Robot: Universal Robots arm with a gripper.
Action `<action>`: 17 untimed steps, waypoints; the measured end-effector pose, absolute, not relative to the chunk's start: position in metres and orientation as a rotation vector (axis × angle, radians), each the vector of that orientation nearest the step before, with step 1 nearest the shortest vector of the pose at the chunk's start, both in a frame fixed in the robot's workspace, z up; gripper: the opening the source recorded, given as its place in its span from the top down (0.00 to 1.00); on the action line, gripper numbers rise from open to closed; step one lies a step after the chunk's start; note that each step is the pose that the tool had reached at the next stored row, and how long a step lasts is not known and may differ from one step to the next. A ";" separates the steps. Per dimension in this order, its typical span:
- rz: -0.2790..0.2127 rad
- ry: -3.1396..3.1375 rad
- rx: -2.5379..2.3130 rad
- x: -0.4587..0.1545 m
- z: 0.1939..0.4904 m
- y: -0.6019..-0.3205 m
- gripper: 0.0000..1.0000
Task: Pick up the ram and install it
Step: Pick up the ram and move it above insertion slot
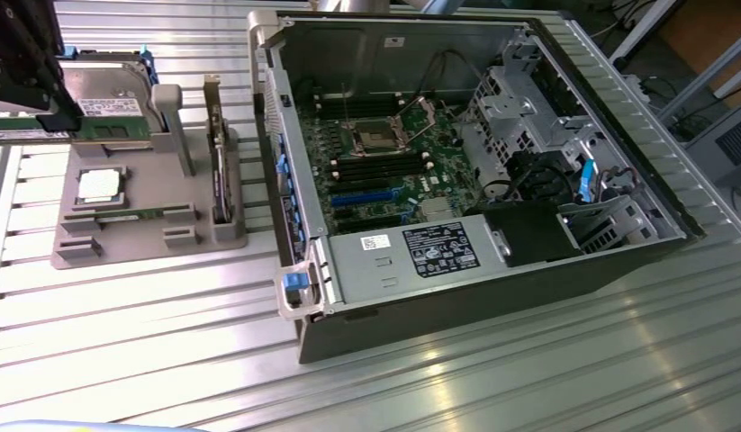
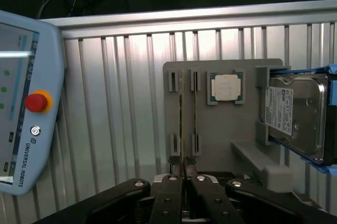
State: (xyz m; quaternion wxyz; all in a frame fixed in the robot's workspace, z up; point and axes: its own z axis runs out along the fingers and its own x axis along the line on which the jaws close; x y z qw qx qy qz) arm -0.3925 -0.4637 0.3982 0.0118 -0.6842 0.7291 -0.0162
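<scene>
Holding the ram [image 1: 106, 131] over the parts tray [image 1: 154, 184], at 9 o'clock from the computer case [image 1: 491, 301].
Pinching it in the shut gripper [image 2: 182, 168]; calling for a level, steady carry without twisting the thin board.

long thin green ram [image 1: 112, 131] on edge, level, pinched in gripper [image 2: 182, 170]

On the table [image 1: 142, 333] we've got the PC case [image 1: 466, 297] at the exterior view's right, w/ the motherboard [image 1: 394, 171] in it & the PSU [image 1: 383, 265] at its near end. The fixture [image 1: 154, 193] sits just beside the case, at the exterior view's left. On it: CPU [image 1: 97, 184], hard drive [image 1: 106, 99] behind that, spare stick [image 1: 136, 214] slotted in front. The ram [image 1: 34, 135] hangs in the gripper [image 1: 52, 121] above the fixture.
</scene>
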 end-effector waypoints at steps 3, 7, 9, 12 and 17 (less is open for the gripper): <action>-0.050 2.273 -2.133 -0.392 0.406 -0.464 0.88; -0.050 2.273 -2.133 -0.392 0.413 -0.464 0.88; -0.050 2.273 -2.133 -0.392 0.417 -0.464 0.88; -0.050 2.273 -2.134 -0.392 0.423 -0.464 0.88; -0.050 2.273 -2.133 -0.392 0.433 -0.464 0.88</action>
